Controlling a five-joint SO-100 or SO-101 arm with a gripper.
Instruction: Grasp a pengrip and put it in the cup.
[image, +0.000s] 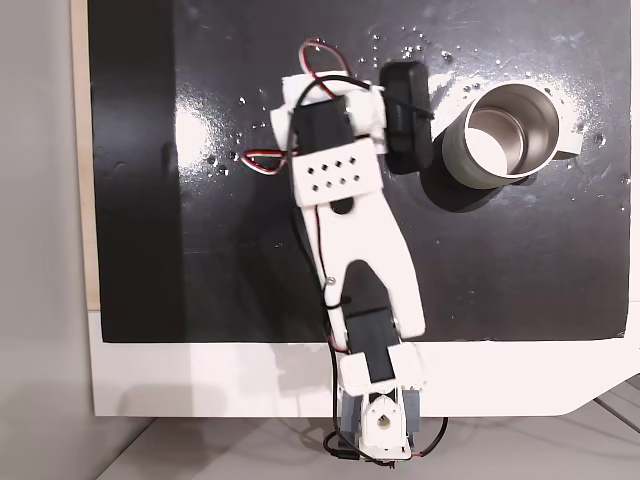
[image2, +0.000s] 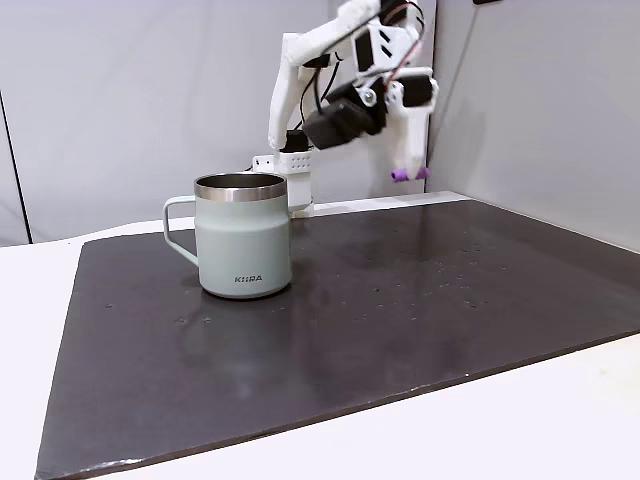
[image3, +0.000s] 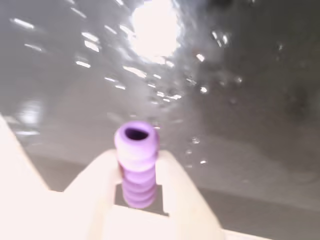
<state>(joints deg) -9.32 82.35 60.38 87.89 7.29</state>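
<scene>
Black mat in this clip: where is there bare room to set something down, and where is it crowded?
Bare: the black mat in front of the grey steel cup, and its whole right half in that fixed view. Crowded: the back strip, where the white arm's fingers hold the lilac ribbed pengrip aloft.

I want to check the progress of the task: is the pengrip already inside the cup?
No, in the wrist view the pengrip sits clamped between the fingers of the gripper, raised above the dark mat.
</scene>
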